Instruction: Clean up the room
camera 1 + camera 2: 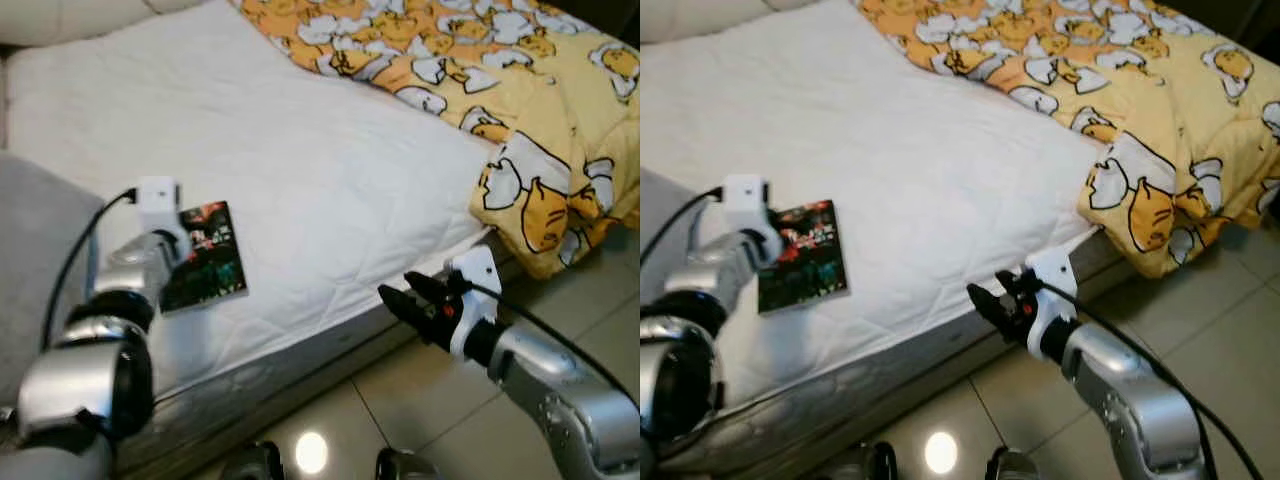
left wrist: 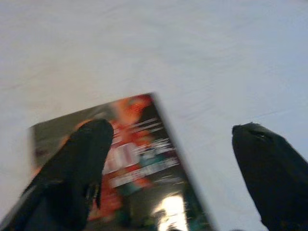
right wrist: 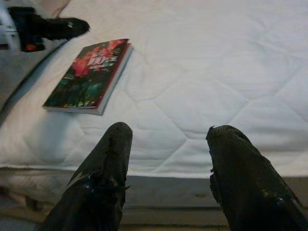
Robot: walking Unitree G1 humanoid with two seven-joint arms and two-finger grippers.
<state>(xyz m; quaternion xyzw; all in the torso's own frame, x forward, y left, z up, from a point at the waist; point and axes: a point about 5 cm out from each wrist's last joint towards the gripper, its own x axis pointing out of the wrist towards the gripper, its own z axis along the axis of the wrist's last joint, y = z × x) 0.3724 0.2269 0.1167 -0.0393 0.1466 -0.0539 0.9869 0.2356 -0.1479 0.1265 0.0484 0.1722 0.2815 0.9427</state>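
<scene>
Dark and glossy, the book (image 3: 89, 74) lies flat on the white mattress (image 1: 330, 180) near its front edge, not yet picked up. The left gripper (image 2: 173, 168) hovers just above it, fingers spread apart, grasping nothing. The right gripper (image 3: 168, 159) waits open beside the bed edge. The yellow blanket (image 1: 500, 90) lies crumpled, so I judge tidying has barely begun.

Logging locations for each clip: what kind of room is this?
Most likely a bedroom: a bed with a white quilted mattress, a yellow cartoon-print duvet pushed aside, a book lying on it, tiled floor.
</scene>
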